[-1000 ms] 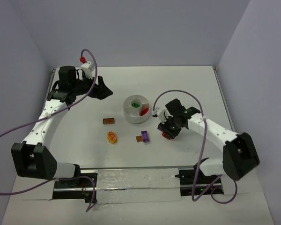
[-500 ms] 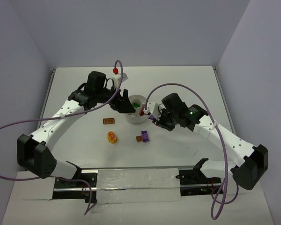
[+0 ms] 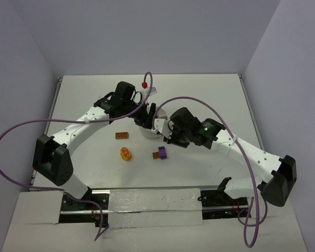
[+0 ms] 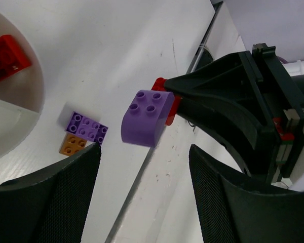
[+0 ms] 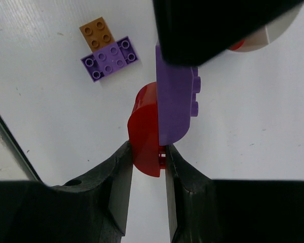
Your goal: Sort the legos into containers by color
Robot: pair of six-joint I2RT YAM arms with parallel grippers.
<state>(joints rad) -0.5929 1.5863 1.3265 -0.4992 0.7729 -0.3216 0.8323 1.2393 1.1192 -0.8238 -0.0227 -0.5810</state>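
My right gripper (image 5: 148,152) is shut on a red curved brick (image 5: 144,129) with a purple curved brick (image 5: 177,101) stuck to it, held in the air beside the white dish (image 3: 148,131). My left gripper (image 4: 142,202) is open and empty, its jaws wide apart just in front of that pair (image 4: 144,119). In the top view both grippers (image 3: 147,116) (image 3: 168,135) meet over the dish and hide most of it. One red brick (image 4: 7,55) lies in a dish compartment.
A flat purple brick (image 3: 162,152) joined to a small orange one (image 3: 156,155) lies in front of the dish. A brown brick (image 3: 122,135) and the round yellow-and-red piece (image 3: 126,154) lie to the left. Grey walls stand round the table.
My right gripper has lifted the red-and-purple pair and carried it left to the dish. My left arm has swung right from just left of the dish to meet it.
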